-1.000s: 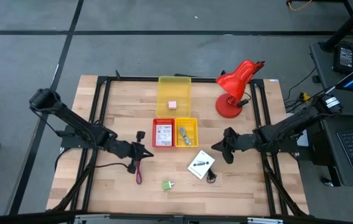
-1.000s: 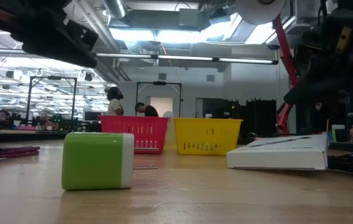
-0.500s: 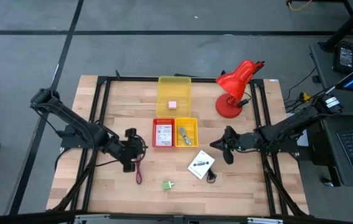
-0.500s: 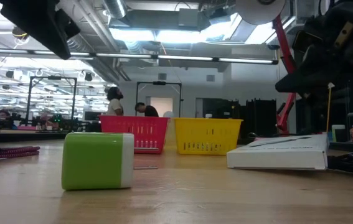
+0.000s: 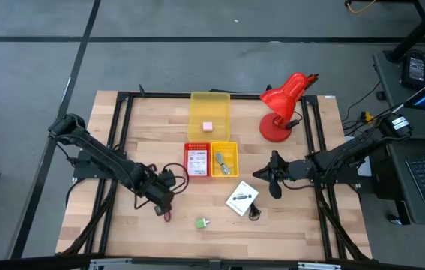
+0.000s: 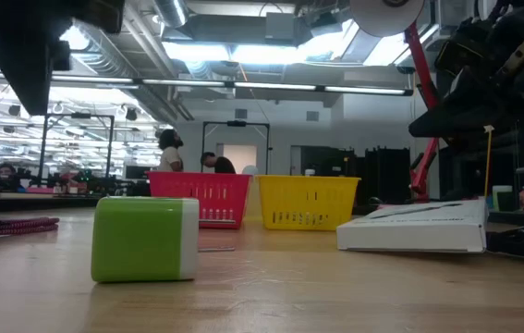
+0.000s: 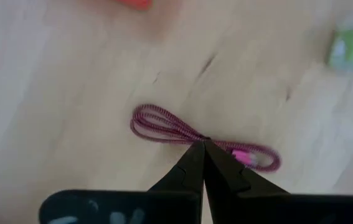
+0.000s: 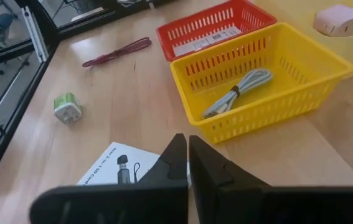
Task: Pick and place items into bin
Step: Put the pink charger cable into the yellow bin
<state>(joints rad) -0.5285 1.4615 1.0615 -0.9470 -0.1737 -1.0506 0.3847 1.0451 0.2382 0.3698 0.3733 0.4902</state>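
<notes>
Caught the left gripper (image 7: 202, 146) hanging right over the pink braided cord, folded into a long thin loop (image 7: 164, 127), fingers pressed tight together with nothing between them. Looked, from the wrist camera, as if the closed tips sat over the cord's middle, whether touching or just above, could not tell. Saw from above only a short pink stub (image 5: 165, 215) poking out past the arm's end (image 5: 164, 200), toward the table's near edge.

Noted the cord's long axis: stretched almost along the line on which those two fingers would part, not across it. Judged that a poor line-up for a pinch; would call for opening the jaws and probably a turn of the wrist so the fingers straddle the loop crosswise.

Found the small green and white block (image 5: 201, 223) just beyond the cord, near the front edge, also closer to the left arm.

Spotted the right gripper (image 5: 273, 174) waiting shut and empty beside the small yellow plastic basket (image 5: 231, 144), with the white printed packet (image 5: 242, 199) close below it, well apart from the cord.

Marked the left arm as plainly the nearer one, and the small red plastic basket (image 5: 187, 160) as the closest drop, just beyond its gripper.
</notes>
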